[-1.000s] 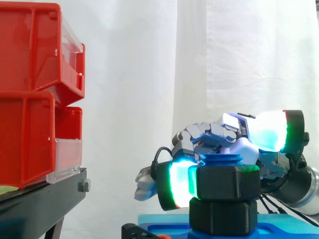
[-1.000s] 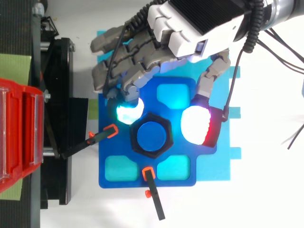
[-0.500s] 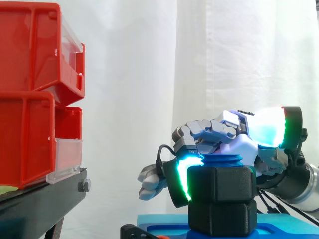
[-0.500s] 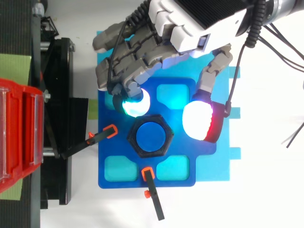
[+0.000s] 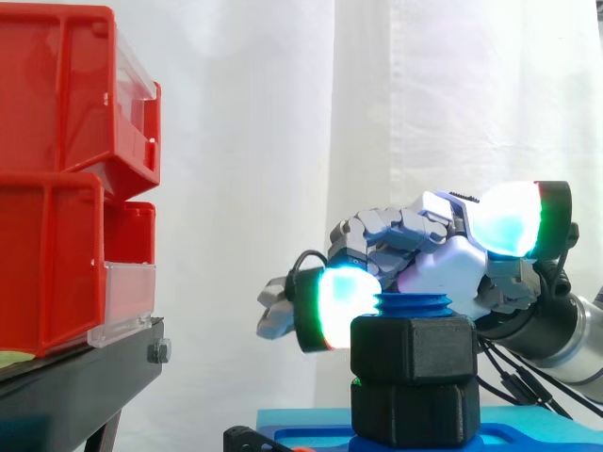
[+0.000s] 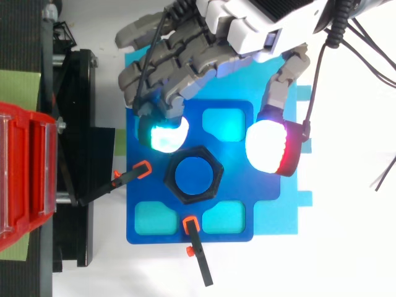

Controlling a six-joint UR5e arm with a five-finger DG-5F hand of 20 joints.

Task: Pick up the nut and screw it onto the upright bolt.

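Hand point(image 6: 247, 31) sat spread and empty, pads clear of the black nut point(image 5: 413, 348) threaded on the blue bolt point(image 6: 193, 176); nut looked rigid, light, probably slick plastic, so best pinched across opposite flats

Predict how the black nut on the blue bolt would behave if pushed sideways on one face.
Probably it would turn rather than slide or tip: the nut sits around the blue bolt, whose threads show above it. Its flat hex faces likely give good purchase. It looks rigid, so hardly fragile.
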